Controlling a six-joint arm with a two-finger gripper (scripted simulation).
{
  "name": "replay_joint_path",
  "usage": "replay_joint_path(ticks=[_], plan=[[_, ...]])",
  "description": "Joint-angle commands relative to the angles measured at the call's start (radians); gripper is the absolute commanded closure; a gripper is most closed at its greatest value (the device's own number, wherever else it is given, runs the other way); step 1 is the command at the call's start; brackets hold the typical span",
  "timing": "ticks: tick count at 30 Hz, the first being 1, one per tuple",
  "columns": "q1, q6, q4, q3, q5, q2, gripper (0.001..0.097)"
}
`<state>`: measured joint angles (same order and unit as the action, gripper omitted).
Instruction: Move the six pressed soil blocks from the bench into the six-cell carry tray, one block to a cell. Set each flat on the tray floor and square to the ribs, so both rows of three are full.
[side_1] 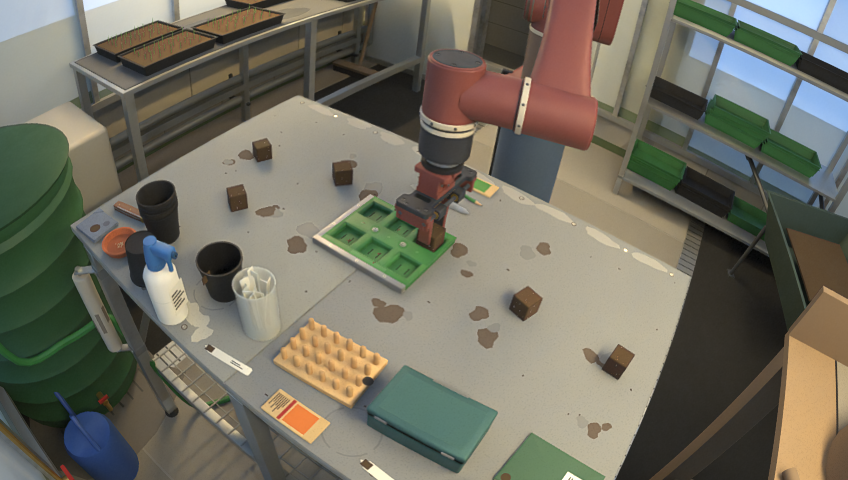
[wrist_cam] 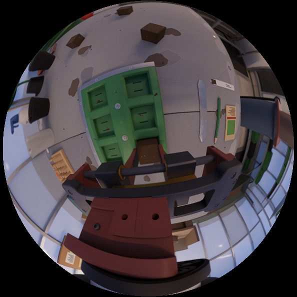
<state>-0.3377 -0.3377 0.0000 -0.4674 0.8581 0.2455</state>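
In the middle of the grey bench lies the green six-cell carry tray (side_1: 384, 241) (wrist_cam: 124, 110), with five of its cells showing bare floors. A brown soil block (side_1: 436, 237) (wrist_cam: 148, 151) is gripped by my gripper (side_1: 432, 235) (wrist_cam: 149, 155) and sits low in the tray's corner cell nearest the arm's base. Three more blocks lie behind the tray at the far left: one (side_1: 342, 172) (wrist_cam: 153, 32) closest, one (side_1: 237, 197) (wrist_cam: 75, 40) further left, one (side_1: 262, 149) (wrist_cam: 124, 10) near the back edge. Two blocks (side_1: 525, 303) (side_1: 617, 361) lie on the right part of the bench.
Beside the tray toward the arm's base lie a pencil (wrist_cam: 217, 119), a plant label (wrist_cam: 202, 110) and a seed packet (wrist_cam: 230, 122). At the bench's left edge stand black pots (side_1: 157, 210), a spray bottle (side_1: 164, 279) and a white cup (side_1: 256, 303). A dibber board (side_1: 330, 361) and teal case (side_1: 431, 416) lie in front.
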Motion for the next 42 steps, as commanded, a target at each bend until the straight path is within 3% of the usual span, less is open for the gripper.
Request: replay_joint_path(ticks=[1,3,29,42], plan=[[0.000,0.000,0.000,0.001,0.000,-0.001,0.0966],[0.000,0.000,0.000,0.001,0.000,-0.001,0.0961],[0.000,0.000,0.000,0.001,0.000,-0.001,0.0446],[0.000,0.000,0.000,0.001,0.000,-0.001,0.0446]])
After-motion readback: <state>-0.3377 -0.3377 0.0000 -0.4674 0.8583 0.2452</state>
